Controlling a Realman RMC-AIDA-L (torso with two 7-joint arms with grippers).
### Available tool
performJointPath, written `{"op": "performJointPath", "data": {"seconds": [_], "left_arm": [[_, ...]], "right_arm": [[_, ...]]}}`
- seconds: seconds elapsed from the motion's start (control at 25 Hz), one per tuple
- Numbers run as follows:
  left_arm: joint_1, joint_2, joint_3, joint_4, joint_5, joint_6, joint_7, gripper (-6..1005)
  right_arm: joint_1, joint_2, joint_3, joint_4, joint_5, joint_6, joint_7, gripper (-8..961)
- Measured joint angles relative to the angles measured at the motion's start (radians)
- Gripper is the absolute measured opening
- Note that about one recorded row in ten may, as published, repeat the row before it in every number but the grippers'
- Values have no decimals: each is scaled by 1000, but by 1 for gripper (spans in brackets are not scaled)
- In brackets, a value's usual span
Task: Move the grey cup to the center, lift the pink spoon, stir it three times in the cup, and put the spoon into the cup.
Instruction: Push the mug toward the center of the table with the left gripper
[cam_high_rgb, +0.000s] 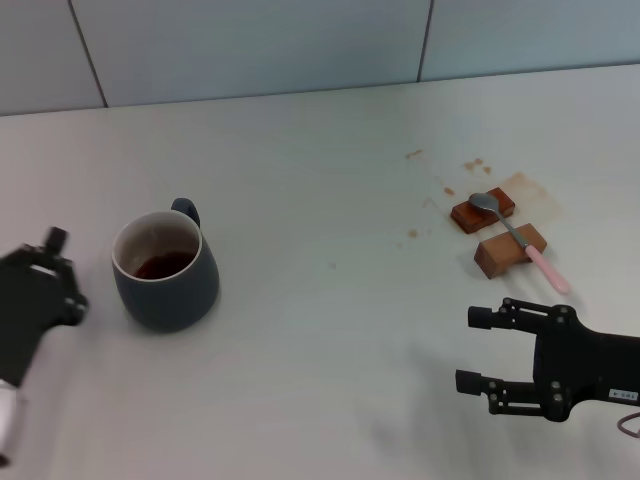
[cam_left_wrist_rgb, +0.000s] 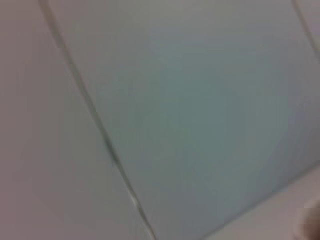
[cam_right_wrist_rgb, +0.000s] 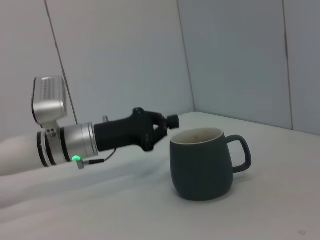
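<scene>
Grey cup (cam_high_rgb: 166, 272) left, pink spoon (cam_high_rgb: 520, 240) right

Both grippers are matte black: the right gripper (cam_high_rgb: 478, 350) has slim linked fingers and a small white label; the left gripper (cam_right_wrist_rgb: 167, 122) joins a silver wrist ring bearing a green light.

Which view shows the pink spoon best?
The head view: the spoon lies across two brown blocks, far from the cup, whole and unobstructed. The right wrist view shows the cup and the left gripper; the left wrist view shows wall.
</scene>
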Motion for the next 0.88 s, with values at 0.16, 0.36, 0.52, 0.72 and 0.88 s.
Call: {"op": "performJointPath", "data": {"seconds": [0.16,0.36,0.52,0.72,0.88], "left_arm": [[0,0,-18,-132,-6,-101,216,-2],[1,0,-70,-237,-19,-164,294,-2],[-16,0,-86,-300,-45,-197,297,-2],[-69,0,-95,-363,-60,-295,290,-1],[-110,0,-95,-400,-81,-353,287,-1]], "right_arm": [[1,-3,1,0,0,1,0,778],[3,-6,3,0,0,1,0,778],[3,-7,3,0,-1,1,0,778],[2,-8,2,0,-1,0,0,778],[2,-8,2,0,-1,0,0,778]]}}
